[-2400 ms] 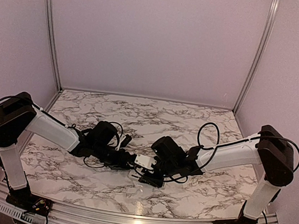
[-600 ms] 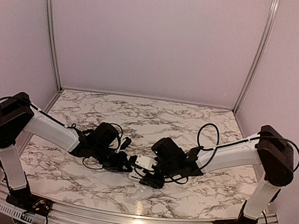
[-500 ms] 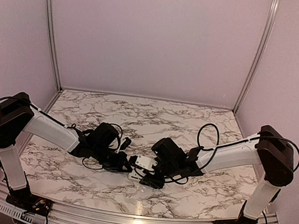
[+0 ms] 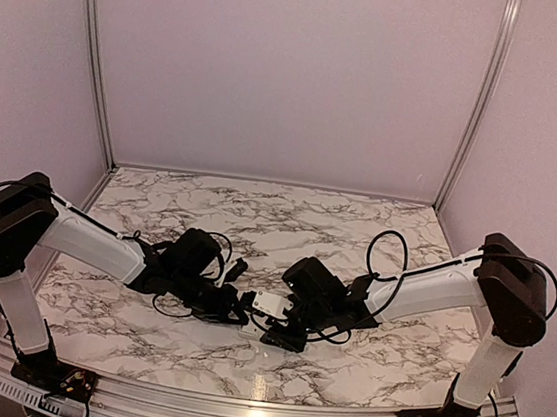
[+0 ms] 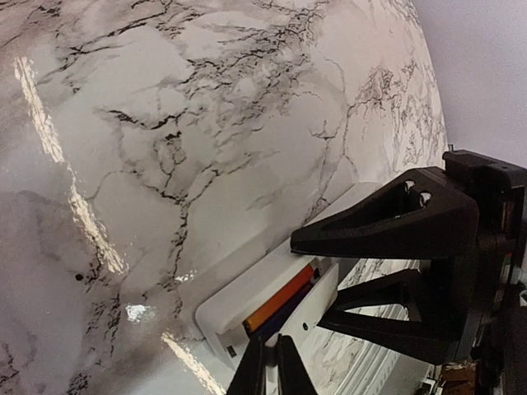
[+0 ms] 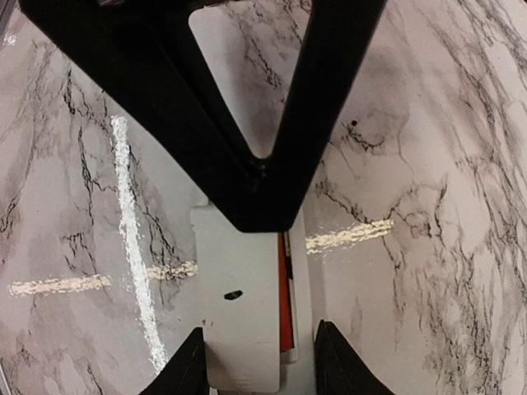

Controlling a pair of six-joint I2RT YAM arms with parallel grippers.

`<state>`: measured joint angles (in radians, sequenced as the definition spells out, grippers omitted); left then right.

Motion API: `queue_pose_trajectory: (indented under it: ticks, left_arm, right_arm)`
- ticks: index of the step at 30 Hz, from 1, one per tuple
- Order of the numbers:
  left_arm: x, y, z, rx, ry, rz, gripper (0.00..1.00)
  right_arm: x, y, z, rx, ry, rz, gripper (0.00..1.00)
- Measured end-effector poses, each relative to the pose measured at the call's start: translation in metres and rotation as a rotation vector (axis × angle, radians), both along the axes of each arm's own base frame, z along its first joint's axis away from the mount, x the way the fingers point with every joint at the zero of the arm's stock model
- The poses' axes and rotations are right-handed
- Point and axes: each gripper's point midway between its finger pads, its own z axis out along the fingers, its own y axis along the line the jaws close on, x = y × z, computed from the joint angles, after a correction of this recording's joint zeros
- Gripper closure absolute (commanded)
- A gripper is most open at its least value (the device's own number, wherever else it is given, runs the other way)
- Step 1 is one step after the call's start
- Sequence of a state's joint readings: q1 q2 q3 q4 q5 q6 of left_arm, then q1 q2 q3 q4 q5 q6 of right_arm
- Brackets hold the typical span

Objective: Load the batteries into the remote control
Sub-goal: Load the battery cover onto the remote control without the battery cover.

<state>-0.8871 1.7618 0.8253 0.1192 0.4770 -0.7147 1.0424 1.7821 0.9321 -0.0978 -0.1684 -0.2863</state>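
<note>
The white remote control (image 5: 239, 288) lies on the marble with its battery bay showing. In the bay an orange battery (image 5: 280, 306) lies beside a dark one (image 5: 290, 316). A white lid (image 5: 319, 306) half covers them. My left gripper (image 5: 265, 346) is shut, its tips resting at the bay's near edge. My right gripper (image 6: 259, 362) straddles the remote, one finger (image 6: 193, 366) against the lid (image 6: 243, 329) side and the other a sliver off. Only the orange battery (image 6: 285, 296) shows there. From above, both grippers (image 4: 243, 317) (image 4: 271, 332) hide most of the remote (image 4: 249, 328).
Marble tabletop (image 4: 287, 225) with pale walls behind and aluminium rails at the corners. A small white tag (image 4: 269, 301) with a dark mark rides on the right wrist. Cables loop off both forearms.
The right gripper's fingers have kept the same gap round the remote. The left gripper has closed at the bay and has barely shifted.
</note>
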Motion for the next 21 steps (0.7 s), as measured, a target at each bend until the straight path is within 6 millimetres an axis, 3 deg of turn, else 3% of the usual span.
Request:
queue_pose_trajectory:
  ticks: [9,21]
  left_arm:
    - [-0.006,0.001,0.004,-0.025,0.015,-0.013,1.00]
    - [0.003,0.015,-0.005,-0.009,0.040,0.045,1.00]
  right_arm:
    - [0.000,0.000,0.000,0.001,0.000,0.003,0.60]
    - [0.000,0.000,0.000,0.001,-0.001,0.004,0.60]
